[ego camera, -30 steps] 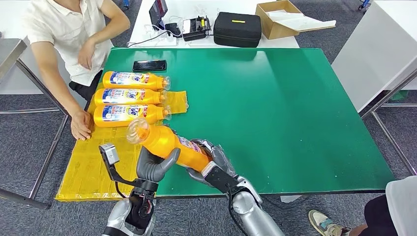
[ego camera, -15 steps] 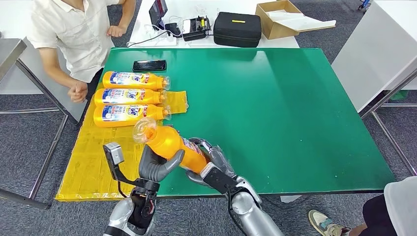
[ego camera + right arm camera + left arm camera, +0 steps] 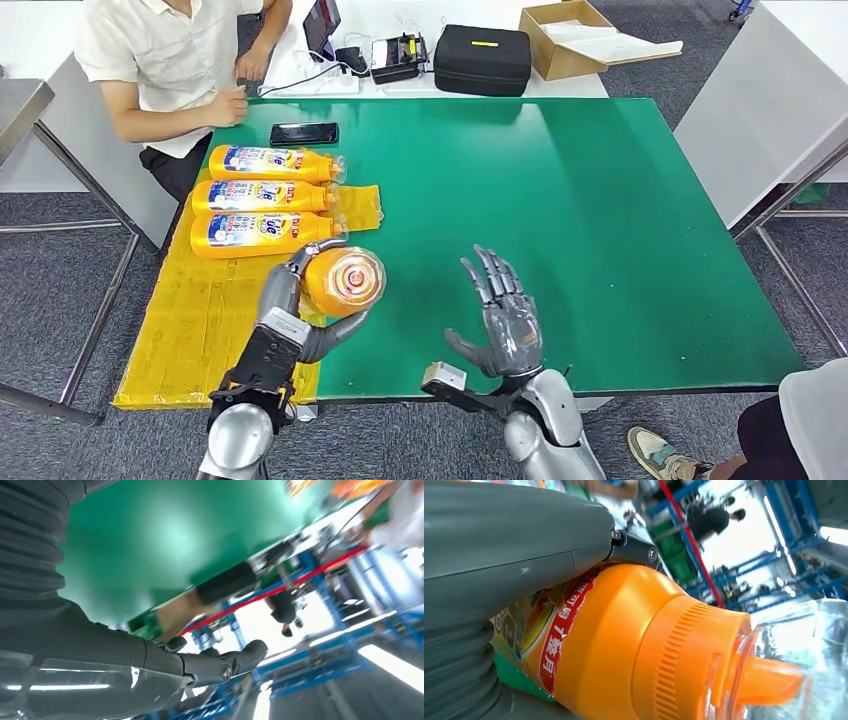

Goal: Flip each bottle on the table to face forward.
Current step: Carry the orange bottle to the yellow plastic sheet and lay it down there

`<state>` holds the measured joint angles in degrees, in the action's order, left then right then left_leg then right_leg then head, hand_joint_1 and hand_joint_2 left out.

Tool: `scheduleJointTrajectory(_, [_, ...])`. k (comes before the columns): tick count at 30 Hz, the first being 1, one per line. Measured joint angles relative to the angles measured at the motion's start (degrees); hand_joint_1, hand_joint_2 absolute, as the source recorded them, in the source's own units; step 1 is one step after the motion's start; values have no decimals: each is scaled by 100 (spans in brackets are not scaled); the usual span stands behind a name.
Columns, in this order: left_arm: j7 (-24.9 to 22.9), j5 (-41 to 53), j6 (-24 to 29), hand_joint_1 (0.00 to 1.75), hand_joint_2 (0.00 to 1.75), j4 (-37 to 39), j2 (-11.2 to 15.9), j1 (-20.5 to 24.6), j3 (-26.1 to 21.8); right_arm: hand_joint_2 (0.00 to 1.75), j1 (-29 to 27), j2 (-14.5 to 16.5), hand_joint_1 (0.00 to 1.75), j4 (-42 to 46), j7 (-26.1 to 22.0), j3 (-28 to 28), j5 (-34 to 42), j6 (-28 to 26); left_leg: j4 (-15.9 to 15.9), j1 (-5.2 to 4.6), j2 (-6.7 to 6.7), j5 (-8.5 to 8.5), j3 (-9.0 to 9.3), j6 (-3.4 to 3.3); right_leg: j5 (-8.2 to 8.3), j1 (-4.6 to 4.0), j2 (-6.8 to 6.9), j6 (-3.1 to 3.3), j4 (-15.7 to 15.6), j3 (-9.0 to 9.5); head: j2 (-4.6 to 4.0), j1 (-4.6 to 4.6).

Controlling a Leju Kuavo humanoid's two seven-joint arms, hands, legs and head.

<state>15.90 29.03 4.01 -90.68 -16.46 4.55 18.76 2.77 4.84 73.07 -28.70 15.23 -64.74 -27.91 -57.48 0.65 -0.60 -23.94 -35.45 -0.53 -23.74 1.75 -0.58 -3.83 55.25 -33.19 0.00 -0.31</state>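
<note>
My left hand (image 3: 300, 315) is wrapped around one orange bottle (image 3: 342, 281) and holds it up off the green table (image 3: 620, 230), at the right edge of the yellow mat (image 3: 190, 330). The bottle's long side points almost straight up at my head camera, so from there I see its round clear cap like a ring. In the left wrist view the cap (image 3: 774, 675) sticks out past my thick thumb (image 3: 524, 545), and a bit of the red label shows under it. My right hand (image 3: 505, 320) is let go, with nothing in it and its fingers spread wide. It hangs over the near edge of the table, a little way to the right of the bottle. Three more bottles (image 3: 262, 195) lie side by side on the far part of the mat, caps toward the right, with their picture labels facing up. A person sits past that corner of the table. I think the next job is to tip my bottle down flat beside the nearest of the three, label up. My left hand has it and is the closer one to that row.
</note>
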Motion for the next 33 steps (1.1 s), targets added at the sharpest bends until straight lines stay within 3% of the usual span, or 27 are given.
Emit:
scheduleJointTrajectory(9, [-40, 12, -53, 175, 175, -245, 0, 9, -186, 175, -13, -45, 0, 136, -25, -400, 26, -8, -1, 0, 0, 4, 1, -2, 1, 0, 0, 0, 0, 1, 0, 0])
scheduleJointTrajectory(15, [-34, -555, -249, 175, 175, -255, -3, 16, -329, 175, -15, -34, 0, 150, -200, -582, 125, -87, 0, 0, 0, 3, -1, -3, 0, 0, 0, -1, 0, 0, 0, 0])
scheduleJointTrajectory(17, [-52, 342, 120, 175, 175, -267, 10, 62, -355, 175, -16, -22, 0, 152, -326, -636, 197, -46, 0, 0, 0, 3, -1, -3, 0, 0, 1, 0, 0, 0, 0, 0])
scheduleJointTrajectory(19, [-287, 1844, 434, 175, 175, -273, 59, 160, -340, 175, -11, -3, 0, 154, -457, -655, 309, 57, 0, 0, -1, 3, 0, -3, 1, 0, 2, 0, 0, 1, 0, 0])
scheduleJointTrajectory(22, [-831, 3851, 455, 175, 175, 0, 211, 414, -267, 175, 47, 28, 0, 140, -680, -653, 556, 247, 0, 0, -1, 5, 1, -3, 2, 0, 2, -1, 0, 1, 0, -1])
scheduleJointTrajectory(24, [-1136, 4659, 459, 175, 175, 456, 303, 639, -221, 175, 145, 51, 0, 98, -821, -651, 713, 349, 0, 0, 0, 9, 1, -4, 5, 0, 2, -3, 0, 0, 0, 0])
scheduleJointTrajectory(29, [-1670, 5349, 554, 175, 175, 2054, 406, 1460, -279, 175, 428, 130, 0, -121, -985, -584, 947, 454, -1, 0, -3, 22, -2, -8, 11, 1, 7, -10, 2, 3, 0, 1])
scheduleJointTrajectory(33, [-1856, 5608, 602, 175, 175, 2879, 434, 1869, -512, 175, 510, 171, 0, -209, -1017, -533, 1063, 518, -1, 0, -5, 21, -4, -8, 11, 1, 7, -10, 3, 3, 0, 0])
